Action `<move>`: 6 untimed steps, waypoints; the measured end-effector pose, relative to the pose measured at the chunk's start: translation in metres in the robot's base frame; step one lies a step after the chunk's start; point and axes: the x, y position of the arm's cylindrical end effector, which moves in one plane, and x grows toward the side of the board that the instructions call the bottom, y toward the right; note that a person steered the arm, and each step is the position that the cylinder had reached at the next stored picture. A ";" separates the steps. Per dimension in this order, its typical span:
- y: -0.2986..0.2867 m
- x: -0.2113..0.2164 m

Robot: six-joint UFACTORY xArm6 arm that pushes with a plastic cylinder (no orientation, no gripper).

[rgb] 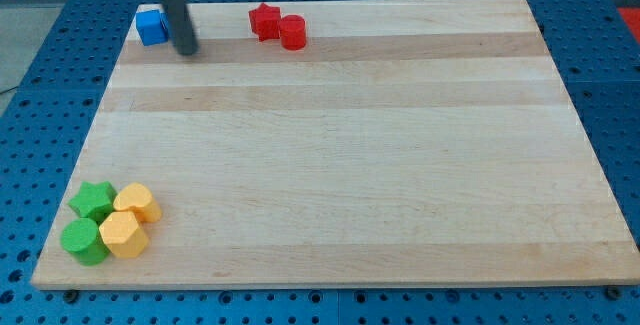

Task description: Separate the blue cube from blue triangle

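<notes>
Camera view shows my tip (187, 51), no gripper, just right of the blue cube (151, 26); light, rigid, probably slides easily when pushed flat-faced; blue triangle partly hidden behind my tip.

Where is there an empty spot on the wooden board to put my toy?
The wide middle and view's right of the wooden board lie bare. Crowded spots: the top left, with the blue cube, blue triangle, my tip and two red blocks; and the bottom-left green and yellow blocks.
</notes>
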 end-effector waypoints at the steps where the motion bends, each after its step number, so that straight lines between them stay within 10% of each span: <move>1: -0.072 0.000; 6: -0.042 -0.030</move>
